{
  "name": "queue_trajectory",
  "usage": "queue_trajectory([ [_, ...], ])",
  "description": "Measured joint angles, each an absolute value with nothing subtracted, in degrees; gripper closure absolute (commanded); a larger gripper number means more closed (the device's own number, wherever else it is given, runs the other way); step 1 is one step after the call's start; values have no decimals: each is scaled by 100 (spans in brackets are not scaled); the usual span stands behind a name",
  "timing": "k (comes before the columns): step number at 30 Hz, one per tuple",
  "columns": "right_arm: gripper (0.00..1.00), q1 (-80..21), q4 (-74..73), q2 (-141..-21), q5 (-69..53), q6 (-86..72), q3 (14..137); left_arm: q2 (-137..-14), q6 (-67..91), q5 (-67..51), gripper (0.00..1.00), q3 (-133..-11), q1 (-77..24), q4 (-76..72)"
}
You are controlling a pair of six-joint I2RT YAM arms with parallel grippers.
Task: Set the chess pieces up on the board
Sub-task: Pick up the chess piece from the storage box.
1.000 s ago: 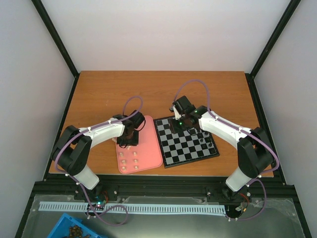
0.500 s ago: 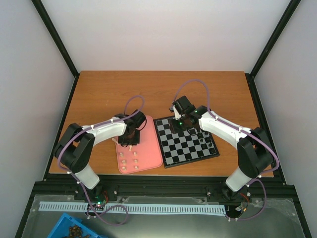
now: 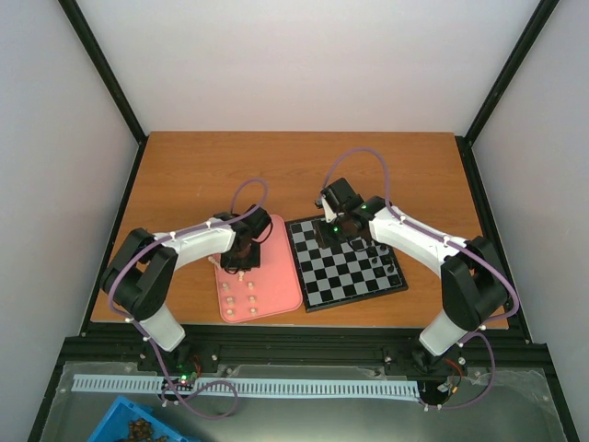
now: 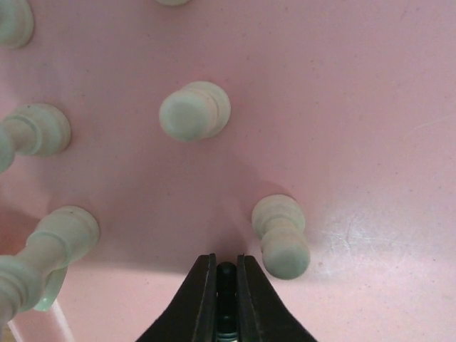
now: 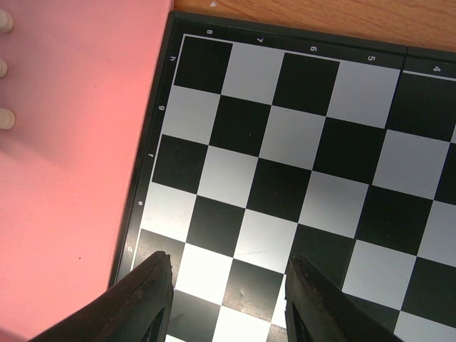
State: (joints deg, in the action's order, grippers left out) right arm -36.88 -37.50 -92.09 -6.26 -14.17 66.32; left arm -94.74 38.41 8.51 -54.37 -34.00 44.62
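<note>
Left wrist, chess pieces [image 4: 35,130] cropped at edges

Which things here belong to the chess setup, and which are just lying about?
Job in hand:
board
cream chess pieces, standing on the pink tray
black chess pieces, at the board's right edge in the top view

Lying about:
blue bin
white slotted strip

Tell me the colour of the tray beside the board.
The tray is pink, a plain, even pink with no pattern. The left wrist view shows it best.
</note>
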Motion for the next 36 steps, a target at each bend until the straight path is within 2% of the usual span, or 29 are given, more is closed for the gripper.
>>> queue_trajectory([
  [13,56,-3688,-3750,-9209,-626,-1415,6632,-9236,3861,854,99,-5433,-3400,4737],
  [20,56,-3686,-3752,-9209,-705,-1393,6632,-8735,3822,770,99,-6045,-3398,5271],
  [29,56,-3562,-3787,-8901,-1365,-1347,6632,-7843,3730,-200,99,-6246,-3395,4932],
  [36,56,-3463,-3570,-8329,-2158,-1275,6626,-7752,3848,-1111,99,-6239,-3306,4292],
])
